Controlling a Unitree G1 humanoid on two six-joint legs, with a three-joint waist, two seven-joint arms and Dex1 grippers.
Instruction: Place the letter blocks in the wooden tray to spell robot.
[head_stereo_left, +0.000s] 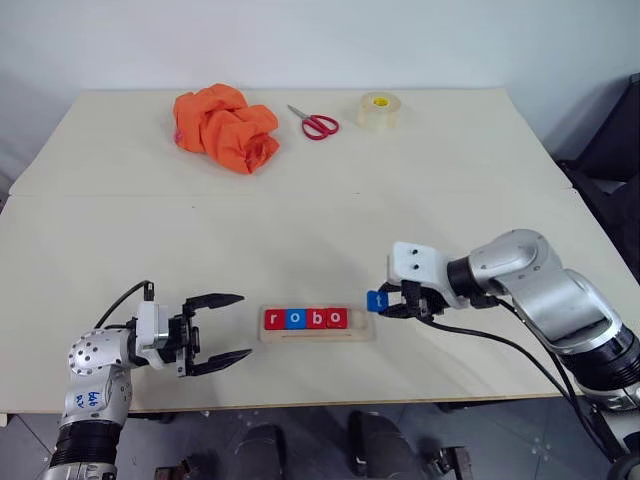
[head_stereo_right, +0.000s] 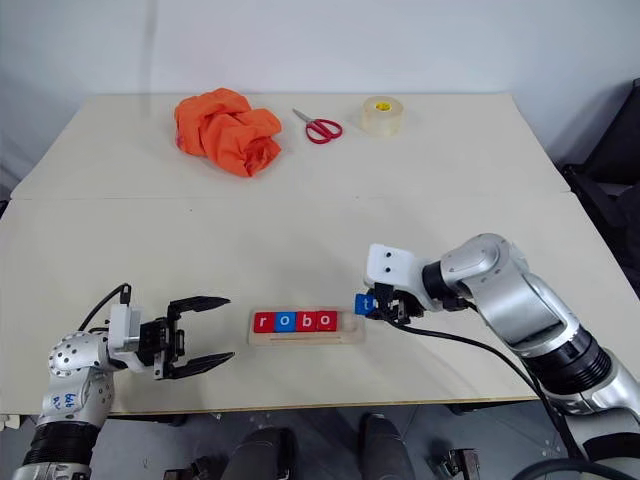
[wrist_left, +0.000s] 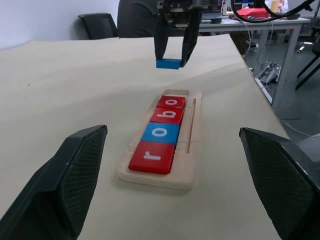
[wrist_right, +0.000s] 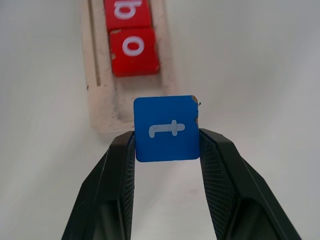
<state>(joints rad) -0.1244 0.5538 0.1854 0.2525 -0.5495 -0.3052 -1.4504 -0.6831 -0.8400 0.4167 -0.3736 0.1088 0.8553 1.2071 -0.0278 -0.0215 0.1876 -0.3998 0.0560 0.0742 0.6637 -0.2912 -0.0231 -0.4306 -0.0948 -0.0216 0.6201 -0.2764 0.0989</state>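
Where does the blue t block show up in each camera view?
Left eye view: blue t block, at the wooden tray's right end.
Right eye view, same spot.
Left wrist view, held above the tray's far end.
Right wrist view, between the fingers.
Shared landmark: the red o block.

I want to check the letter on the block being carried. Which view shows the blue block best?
The right wrist view: the blue block sits close up, its white t readable, clamped by the right gripper. The eye views show it small beside the wooden tray; the left wrist view shows only its edge.
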